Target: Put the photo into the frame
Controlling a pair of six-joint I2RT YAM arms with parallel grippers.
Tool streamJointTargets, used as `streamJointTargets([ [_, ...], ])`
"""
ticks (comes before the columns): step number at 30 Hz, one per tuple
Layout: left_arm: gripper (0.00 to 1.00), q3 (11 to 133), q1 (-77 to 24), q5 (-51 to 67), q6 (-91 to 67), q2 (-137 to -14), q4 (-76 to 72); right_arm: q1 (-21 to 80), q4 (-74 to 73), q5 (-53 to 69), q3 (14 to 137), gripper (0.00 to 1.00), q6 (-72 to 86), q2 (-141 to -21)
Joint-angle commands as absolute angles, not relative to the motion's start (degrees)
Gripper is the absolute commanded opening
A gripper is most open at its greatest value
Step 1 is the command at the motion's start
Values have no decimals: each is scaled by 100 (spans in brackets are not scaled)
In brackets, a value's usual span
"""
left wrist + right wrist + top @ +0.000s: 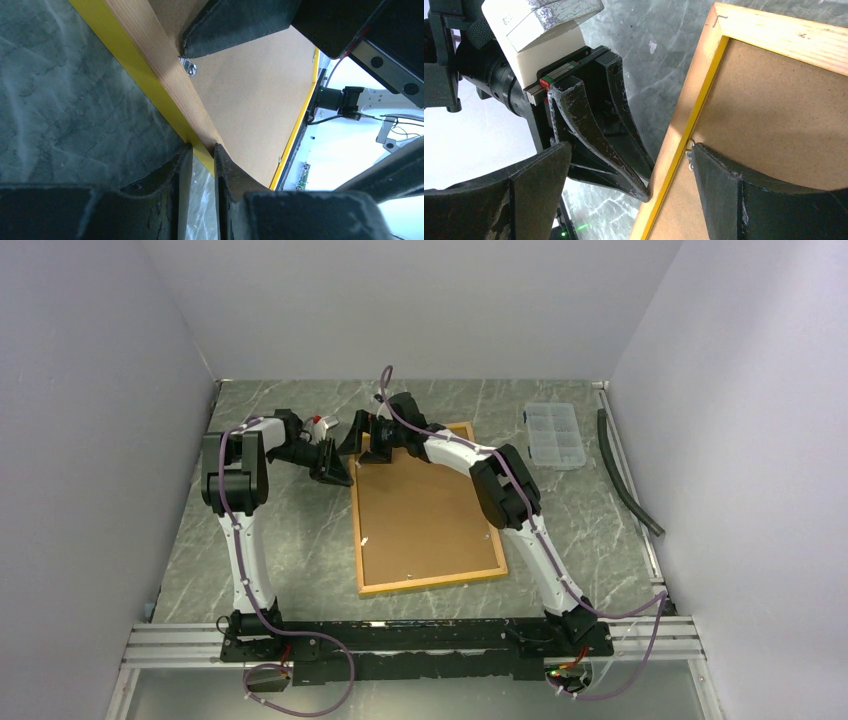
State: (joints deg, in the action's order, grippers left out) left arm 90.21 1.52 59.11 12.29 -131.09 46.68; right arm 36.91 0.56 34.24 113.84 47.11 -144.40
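The large rectangular picture frame (430, 582), light wood on its upturned back with a thin yellow strip along its edge, lies flat on the grey-green marbled table (300, 540), a plain brown backing board (425, 510) filling its opening. At the far end of its left rail, the left gripper (202, 160) has its two black fingers nearly together, pinching the frame's yellow edge between them. The right gripper (631, 150) straddles that rail with fingers spread wide, one tip on the board beside a small metal tab (689, 152). A clear plastic compartment box (555, 435) sits well apart at the far right, near a black hose (625, 475).
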Motion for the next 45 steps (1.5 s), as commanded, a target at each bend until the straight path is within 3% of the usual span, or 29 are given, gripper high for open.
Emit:
streamJointTargets([
  [1, 26, 8912, 97, 5583, 1343, -13097, 4572, 3847, -101, 3632, 11541, 95, 4678, -14696],
  [15, 25, 8877, 112, 5588, 1376, -13039, 4606, 3999, -169, 3947, 11604, 94, 4594, -14697],
  [24, 32, 9145, 517, 5665, 1910, -12551, 5422, 3511, -796, 3395, 11933, 100, 3757, -13730],
  [35, 34, 7911, -87, 3764, 3062, -11598, 5182, 1930, -743, 1246, 7563, 100, 3094, -10130],
  [39, 34, 7496, -508, 3420, 3228, -11354, 5092, 1462, -483, 1119, 6448, 100, 3063, -9725],
  [45, 32, 6998, -965, 3149, 3441, -11061, 5140, 1320, -297, 1249, 6273, 100, 3073, -10093],
])
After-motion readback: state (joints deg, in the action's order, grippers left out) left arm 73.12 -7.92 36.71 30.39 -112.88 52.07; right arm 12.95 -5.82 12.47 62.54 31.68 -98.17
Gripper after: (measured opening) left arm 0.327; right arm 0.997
